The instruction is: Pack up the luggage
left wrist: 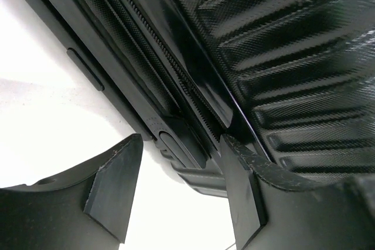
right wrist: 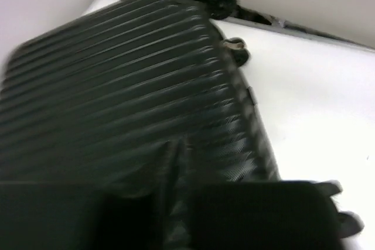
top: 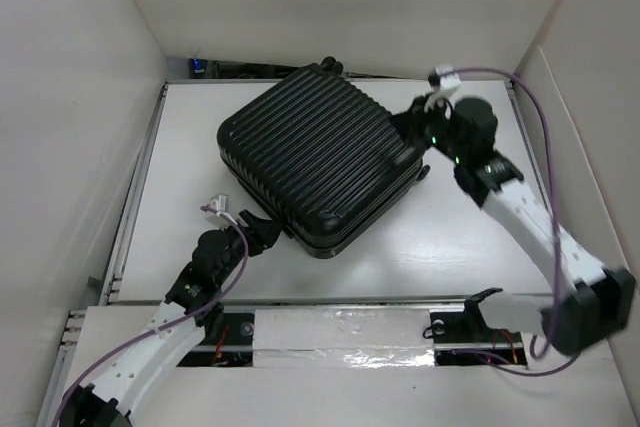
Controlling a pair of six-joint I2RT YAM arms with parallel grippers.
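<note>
The black ribbed hard-shell suitcase (top: 315, 157) lies closed and flat, turned diagonally, toward the far middle of the white worktop (top: 450, 247). The left gripper (top: 255, 234) sits at its near-left corner, released, its fingers spread apart at the zipper edge. The right gripper (top: 410, 130) is against its right corner, and it is clenched shut.

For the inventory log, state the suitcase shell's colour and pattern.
Black with parallel ribs; the luggage shows best in the top view.

Black luggage (top: 318, 162) with ribbed, finely woven-patterned shell on a white table (top: 470, 237); purple cable (top: 492, 71) at two o'clock.
</note>
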